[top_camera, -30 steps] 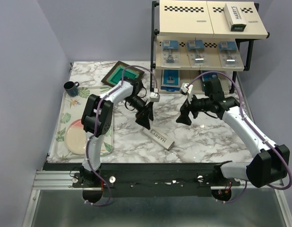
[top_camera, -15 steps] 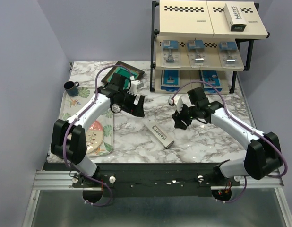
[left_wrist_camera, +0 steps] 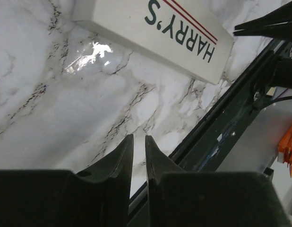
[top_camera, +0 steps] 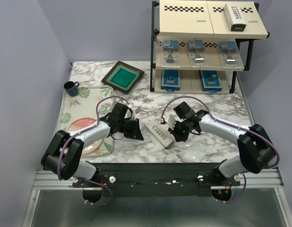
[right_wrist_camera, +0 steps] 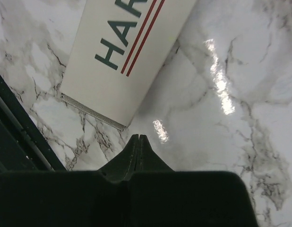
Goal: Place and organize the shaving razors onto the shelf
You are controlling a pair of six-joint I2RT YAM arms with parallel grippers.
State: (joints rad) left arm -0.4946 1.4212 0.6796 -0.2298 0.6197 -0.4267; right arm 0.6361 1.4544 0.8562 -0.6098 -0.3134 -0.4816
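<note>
One long white HARRY'S box [top_camera: 157, 133] [left_wrist_camera: 155, 33] [right_wrist_camera: 122, 61] lies flat on the marble table near the front edge. My left gripper [top_camera: 136, 131] [left_wrist_camera: 138, 137] sits just left of it, its fingers nearly together with a slim gap and nothing between them. Just right of the box is my right gripper [top_camera: 176, 135] [right_wrist_camera: 138, 136], shut on nothing. The shelf [top_camera: 158, 47] stands at the back right. It holds a second HARRY'S box [top_camera: 236, 17] on top, three blister packs [top_camera: 198, 51] in the middle and two dark-blue boxes [top_camera: 170, 79] below.
A dark square frame with a green centre [top_camera: 123, 76] lies at the back of the table. A floral tray [top_camera: 70, 106] at the left carries a plate [top_camera: 82, 137] and a blue mug [top_camera: 70, 87]. A black rail [top_camera: 160, 168] runs along the front edge.
Both arms have drawn back from mid-table and come down either side of the box near the front edge. Both grippers have closed from wide open, the right one fully.
</note>
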